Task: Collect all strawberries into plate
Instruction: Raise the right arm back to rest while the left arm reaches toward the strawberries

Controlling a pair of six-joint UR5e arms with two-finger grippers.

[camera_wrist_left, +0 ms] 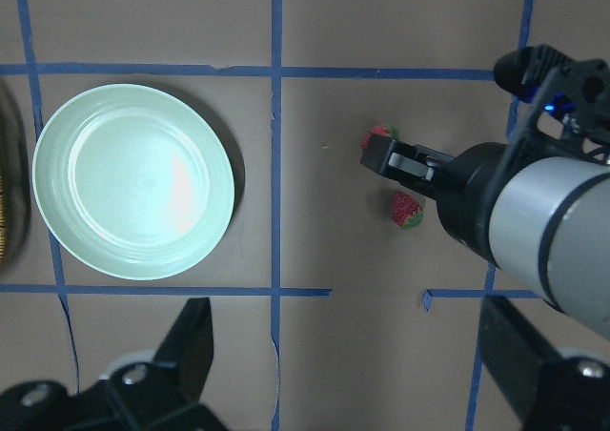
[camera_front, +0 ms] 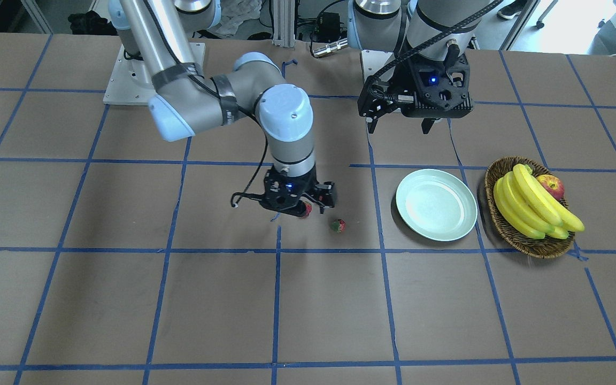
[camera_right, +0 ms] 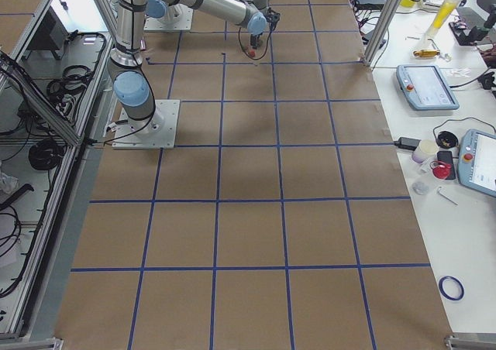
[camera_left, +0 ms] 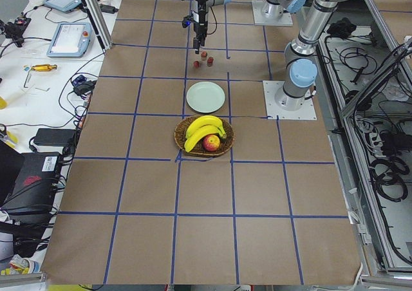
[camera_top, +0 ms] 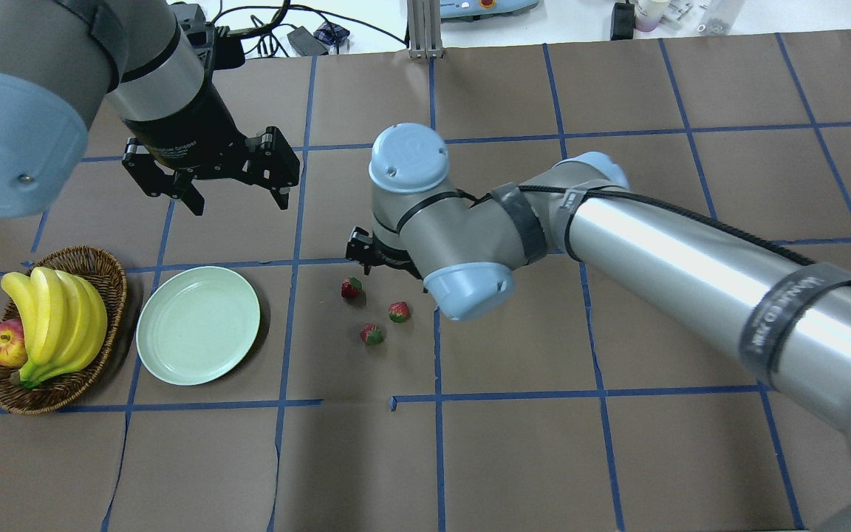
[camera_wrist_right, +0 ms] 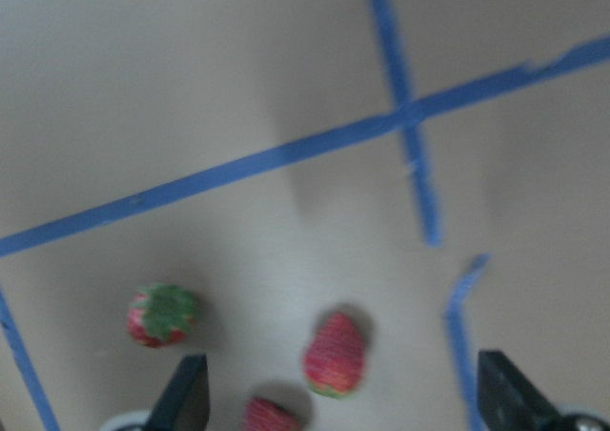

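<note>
A wicker basket [camera_top: 114, 275] of bananas [camera_top: 56, 314] and an apple [camera_top: 4, 344] stood just beside the plate [camera_top: 174, 369], on its left in the overhead view and not quite touching it. The plate lay flat on the table [camera_top: 529, 458]. The three strawberries [camera_top: 398, 312] lay in a loose cluster on the table near the plate's other side, none touching another. A blue tape line [camera_top: 289, 318] ran between cluster and plate.

The left gripper [camera_top: 237, 201] hung well above the table beyond the plate, jaws spread, holding nothing. The right gripper [camera_wrist_right: 340, 388] hung low over the cluster, released, its fingers wide apart. Its body hid one strawberry in the front view.

In the right wrist view the middle strawberry [camera_wrist_right: 335, 354] lay on its side between the fingers. Its long axis ran up the frame, cap at the lower end and tip at the upper. The left strawberry [camera_wrist_right: 163, 314] turned its green cap toward the camera. The third strawberry [camera_wrist_right: 269, 417] was cut off by the frame edge, so its heading could not be told.
</note>
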